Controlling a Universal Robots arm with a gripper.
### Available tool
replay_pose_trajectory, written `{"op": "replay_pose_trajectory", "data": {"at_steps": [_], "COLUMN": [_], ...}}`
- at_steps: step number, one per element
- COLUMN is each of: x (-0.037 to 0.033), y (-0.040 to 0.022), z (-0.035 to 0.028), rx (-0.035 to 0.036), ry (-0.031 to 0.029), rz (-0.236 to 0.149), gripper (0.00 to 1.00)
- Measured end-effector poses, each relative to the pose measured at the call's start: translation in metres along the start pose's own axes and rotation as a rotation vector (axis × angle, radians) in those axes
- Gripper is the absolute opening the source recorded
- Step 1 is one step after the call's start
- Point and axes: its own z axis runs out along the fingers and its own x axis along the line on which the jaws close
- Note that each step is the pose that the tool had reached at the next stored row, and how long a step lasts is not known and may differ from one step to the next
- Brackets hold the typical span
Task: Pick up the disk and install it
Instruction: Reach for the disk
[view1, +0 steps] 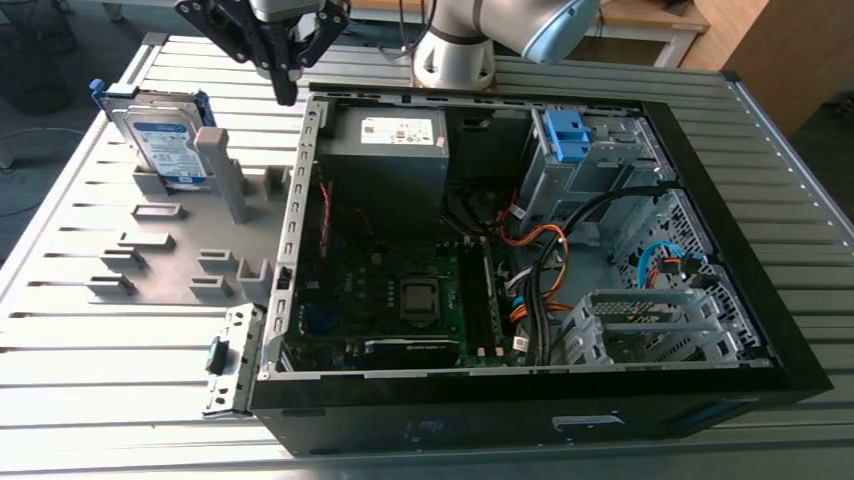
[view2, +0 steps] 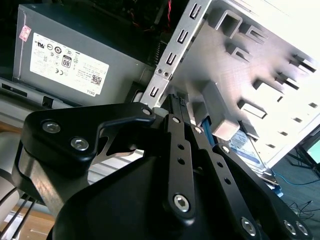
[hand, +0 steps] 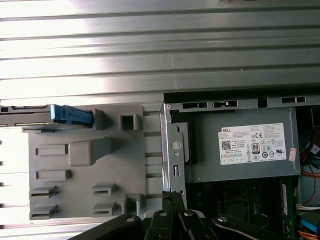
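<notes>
Exterior view: the tool hangs with its fingers pressed together, gripping nothing and pointing down just above the rim of the open computer case. Both wrist views show the same narrow, empty tool over that rim, with the grey power supply to one side. The disk stands apart from the tool on one short end at the far end of a grey holder on the slatted desk. It leans back, its long axis running upward with one long edge towards the tool.
</notes>
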Motion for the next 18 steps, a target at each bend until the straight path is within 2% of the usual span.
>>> {"op": "replay_pose_trajectory", "data": {"at_steps": [18], "x": [0.0072], "y": [-0.0005], "z": [-0.0001], "rx": [0.0], "ry": [0.0], "rz": [0.0], "gripper": [0.11]}}
